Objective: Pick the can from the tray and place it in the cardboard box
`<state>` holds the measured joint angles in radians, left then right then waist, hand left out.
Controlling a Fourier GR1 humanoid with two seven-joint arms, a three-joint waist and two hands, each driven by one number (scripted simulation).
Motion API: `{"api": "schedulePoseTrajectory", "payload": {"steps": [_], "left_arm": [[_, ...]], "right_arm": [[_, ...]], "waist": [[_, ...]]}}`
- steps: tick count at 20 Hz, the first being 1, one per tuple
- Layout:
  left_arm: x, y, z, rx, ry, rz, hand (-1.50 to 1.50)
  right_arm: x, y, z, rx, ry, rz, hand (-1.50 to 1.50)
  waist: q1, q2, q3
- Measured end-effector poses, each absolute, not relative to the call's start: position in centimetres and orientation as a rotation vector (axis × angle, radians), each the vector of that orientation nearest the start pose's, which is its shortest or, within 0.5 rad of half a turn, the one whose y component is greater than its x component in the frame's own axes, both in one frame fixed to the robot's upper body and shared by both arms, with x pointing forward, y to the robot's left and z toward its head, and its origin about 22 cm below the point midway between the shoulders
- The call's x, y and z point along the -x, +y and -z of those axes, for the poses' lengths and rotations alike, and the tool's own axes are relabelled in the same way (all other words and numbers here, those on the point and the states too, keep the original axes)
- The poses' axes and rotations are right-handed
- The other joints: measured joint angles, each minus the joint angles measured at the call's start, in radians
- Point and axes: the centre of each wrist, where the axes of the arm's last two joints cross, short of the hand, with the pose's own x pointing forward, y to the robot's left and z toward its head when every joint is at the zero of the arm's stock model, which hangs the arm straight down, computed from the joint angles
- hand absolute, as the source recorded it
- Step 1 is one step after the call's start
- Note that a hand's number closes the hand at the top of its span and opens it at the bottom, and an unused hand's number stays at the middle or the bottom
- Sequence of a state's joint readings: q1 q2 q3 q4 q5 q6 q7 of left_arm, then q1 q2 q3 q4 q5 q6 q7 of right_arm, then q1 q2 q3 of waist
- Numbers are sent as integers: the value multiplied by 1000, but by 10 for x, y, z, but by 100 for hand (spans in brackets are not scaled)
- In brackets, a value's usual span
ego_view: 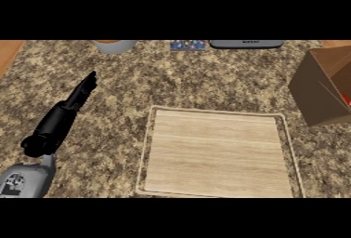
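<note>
The wooden tray (147, 153) lies flat on the counter at centre right, and nothing stands on it. The brown cardboard box (316, 90) sits at the right edge, its opening cut off by the view. Inside that opening a small red sliver (345, 98) shows; I cannot tell if it is the can. My left hand (61, 116) rests over the counter to the left of the tray, black fingers straight and pointing away from me, holding nothing. My right hand does not show.
Along the counter's far edge stand a grey cup (114, 45), a small blue patterned item (188, 44) and a dark grey flat object (245, 43). A strip of wood (8, 53) borders the granite at far left.
</note>
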<state>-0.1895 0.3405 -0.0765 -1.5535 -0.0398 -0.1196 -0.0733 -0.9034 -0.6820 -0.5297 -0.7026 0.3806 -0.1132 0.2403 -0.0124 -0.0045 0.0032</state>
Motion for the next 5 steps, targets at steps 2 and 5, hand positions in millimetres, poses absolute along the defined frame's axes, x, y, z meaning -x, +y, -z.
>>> {"api": "schedulePoseTrajectory", "payload": {"steps": [2,5], "left_arm": [[-286,270,-64,-109,-1744,511,0],[-288,268,-66,-113,-1752,519,0]], "right_arm": [[-379,-458,-210,868,-1433,308,-150],[-362,-478,-196,863,-1462,442,-150]], "waist": [[-1,1,-1],[2,3,-1]]}}
